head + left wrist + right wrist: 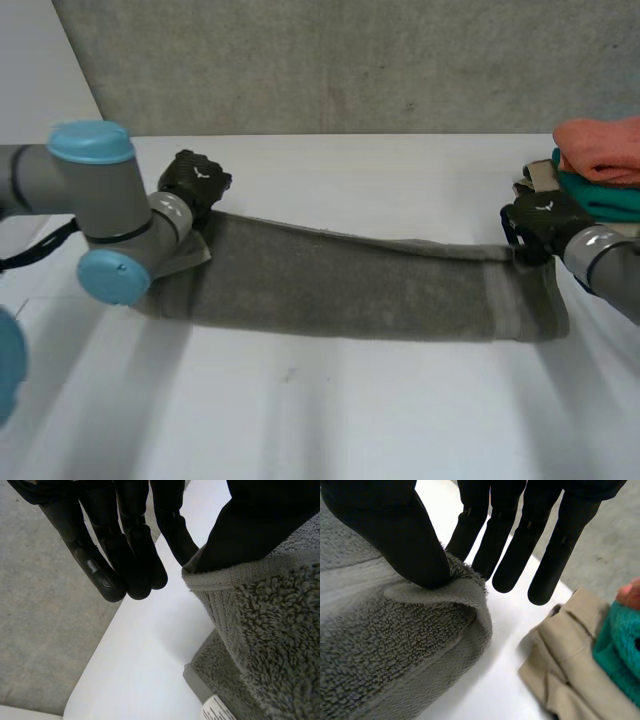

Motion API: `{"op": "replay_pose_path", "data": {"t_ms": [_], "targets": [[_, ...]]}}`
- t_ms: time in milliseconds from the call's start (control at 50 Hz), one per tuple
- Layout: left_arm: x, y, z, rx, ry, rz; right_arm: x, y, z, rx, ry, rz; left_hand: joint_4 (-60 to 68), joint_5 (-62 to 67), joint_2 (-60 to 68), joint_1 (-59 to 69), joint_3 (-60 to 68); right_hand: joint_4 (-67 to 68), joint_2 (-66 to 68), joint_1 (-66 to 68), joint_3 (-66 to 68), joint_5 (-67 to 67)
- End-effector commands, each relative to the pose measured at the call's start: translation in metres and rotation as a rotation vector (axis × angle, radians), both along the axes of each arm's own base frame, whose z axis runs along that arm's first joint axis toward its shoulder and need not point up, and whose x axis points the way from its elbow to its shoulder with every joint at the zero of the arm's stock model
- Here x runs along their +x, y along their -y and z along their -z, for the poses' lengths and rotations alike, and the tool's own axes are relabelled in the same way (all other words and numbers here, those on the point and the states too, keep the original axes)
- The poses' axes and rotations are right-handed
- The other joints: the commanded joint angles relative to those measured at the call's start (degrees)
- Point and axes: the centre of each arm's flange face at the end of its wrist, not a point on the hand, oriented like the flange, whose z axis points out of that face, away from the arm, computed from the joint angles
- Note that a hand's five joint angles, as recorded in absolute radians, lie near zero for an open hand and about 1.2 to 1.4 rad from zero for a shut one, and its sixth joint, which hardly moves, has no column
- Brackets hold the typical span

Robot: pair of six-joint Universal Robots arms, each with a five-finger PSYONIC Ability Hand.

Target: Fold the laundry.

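Stretched towel (350, 290), left hand (195, 180), right hand (545, 218) pinching

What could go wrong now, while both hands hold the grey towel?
The left hand and right hand pinch the grey towel only at its end edges, so it may slip out.
The stack of folded cloths lies close beside the right hand; a wide swing might knock it.

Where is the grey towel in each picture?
Head view: the grey towel lies stretched across the middle, between left hand and right hand.
Left wrist view: grey towel pinched by thumb of the left hand.
Right wrist view: grey towel pinched under thumb of the right hand.
Shared landmark: the white table.
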Motion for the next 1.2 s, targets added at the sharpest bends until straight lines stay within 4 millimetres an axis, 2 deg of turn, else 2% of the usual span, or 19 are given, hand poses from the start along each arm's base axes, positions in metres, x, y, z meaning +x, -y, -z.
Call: {"op": "replay_pose_path", "data": {"t_ms": [20,40,60,80,100,140,220,320,400,440,520,560,680,760,880,980,1080,1140,1200], "targets": [[-0.012,0.017,0.024,0.002,0.024,0.017,0.014,0.021,0.019,-0.084,-0.034,0.032,11.1,13.3,11.4,13.8,12.1,10.1,11.4,15.4,10.4,12.2],[-0.014,0.019,0.028,0.003,0.022,0.017,0.016,0.025,0.020,-0.098,-0.049,0.053,-11.9,-9.6,-11.6,-9.2,-10.8,-42.9,-41.5,-37.6,-42.5,-40.8],[-0.015,0.019,0.028,-0.002,0.022,0.017,0.016,0.027,0.021,-0.104,-0.060,0.067,-38.3,-36.0,-37.9,-35.6,-37.2,-54.2,-52.9,-49.0,-53.9,-52.2],[-0.017,0.019,0.027,-0.008,0.024,0.018,0.016,0.028,0.022,-0.106,-0.068,0.082,-55.0,-52.8,-54.7,-52.3,-54.0,-58.2,-56.9,-52.9,-57.9,-56.1],[-0.018,0.019,0.026,-0.010,0.025,0.015,0.017,0.029,0.021,-0.110,-0.075,0.097,-58.9,-56.7,-58.6,-56.2,-57.9,-58.2,-56.9,-52.9,-57.9,-56.1],[-0.019,0.017,0.018,-0.025,0.014,0.005,0.019,0.027,0.017,-0.109,-0.084,0.128,-58.9,-56.7,-58.6,-56.2,-57.9,-58.2,-56.9,-52.9,-57.9,-56.1],[-0.015,0.010,-0.015,-0.058,-0.012,-0.011,0.022,0.013,0.000,-0.067,-0.047,0.122,-58.9,-56.7,-58.6,-56.2,-57.9,-58.2,-56.9,-52.9,-57.9,-56.1],[0.002,-0.024,-0.040,0.016,-0.020,-0.031,0.026,-0.016,-0.014,0.028,-0.008,0.042,-58.9,-56.7,-58.6,-56.2,-57.9,-58.2,-56.9,-52.9,-57.9,-56.1],[0.017,-0.048,-0.036,0.100,-0.004,-0.044,0.025,-0.034,-0.015,0.074,-0.012,0.004,-58.9,-56.7,-58.6,-56.2,-57.9,-58.2,-56.9,-52.9,-57.9,-56.1],[0.025,-0.058,-0.026,0.147,0.018,-0.051,0.024,-0.041,-0.013,0.090,-0.021,-0.008,-58.9,-56.7,-58.6,-56.2,-57.9,-58.2,-56.9,-52.9,-57.9,-56.1],[0.038,-0.060,-0.007,0.197,0.040,-0.072,0.023,-0.047,-0.009,0.103,-0.040,-0.022,-58.9,-56.7,-58.6,-56.2,-57.9,-58.2,-56.9,-52.9,-57.9,-56.1],[0.042,-0.056,-0.001,0.198,0.045,-0.076,0.023,-0.049,-0.007,0.109,-0.048,-0.026,-58.9,-56.7,-58.6,-56.2,-57.9,-58.2,-56.9,-52.9,-57.9,-56.1],[0.051,-0.023,0.013,0.114,0.025,-0.088,0.021,-0.051,-0.003,0.121,-0.067,-0.026,-58.9,-56.7,-58.6,-56.2,-57.9,-58.2,-56.9,-52.9,-57.9,-56.1],[0.042,0.005,0.012,-0.009,0.009,-0.077,0.019,-0.049,-0.004,0.114,-0.066,-0.020,-58.9,-56.7,-58.6,-56.2,-57.9,-58.2,-56.9,-52.9,-57.9,-56.1],[0.028,0.032,0.020,-0.088,0.018,-0.067,0.017,-0.049,-0.004,0.117,-0.067,-0.012,-58.9,-56.7,-58.6,-56.2,-57.9,-58.2,-56.9,-52.9,-57.9,-56.1],[0.037,0.045,0.017,-0.068,0.049,-0.126,0.014,-0.052,0.001,0.135,-0.072,-0.008,-58.9,-56.7,-58.6,-56.2,-57.9,-58.2,-56.9,-52.9,-57.9,-56.1],[0.062,0.081,0.003,-0.172,0.001,-0.247,0.014,-0.053,0.005,0.143,-0.079,-0.011,-58.9,-56.7,-58.6,-56.2,-57.9,-58.2,-56.9,-52.9,-57.9,-56.1],[0.071,0.088,0.000,-0.176,-0.022,-0.308,0.014,-0.053,0.004,0.138,-0.088,-0.013,-58.9,-56.7,-58.6,-56.2,-57.9,-58.2,-56.9,-52.9,-57.9,-56.1],[0.066,0.079,-0.002,-0.124,-0.040,-0.292,0.015,-0.055,0.003,0.141,-0.085,-0.016,-58.9,-56.7,-58.6,-56.2,-57.9,-58.2,-56.9,-52.9,-57.9,-56.1]]}}
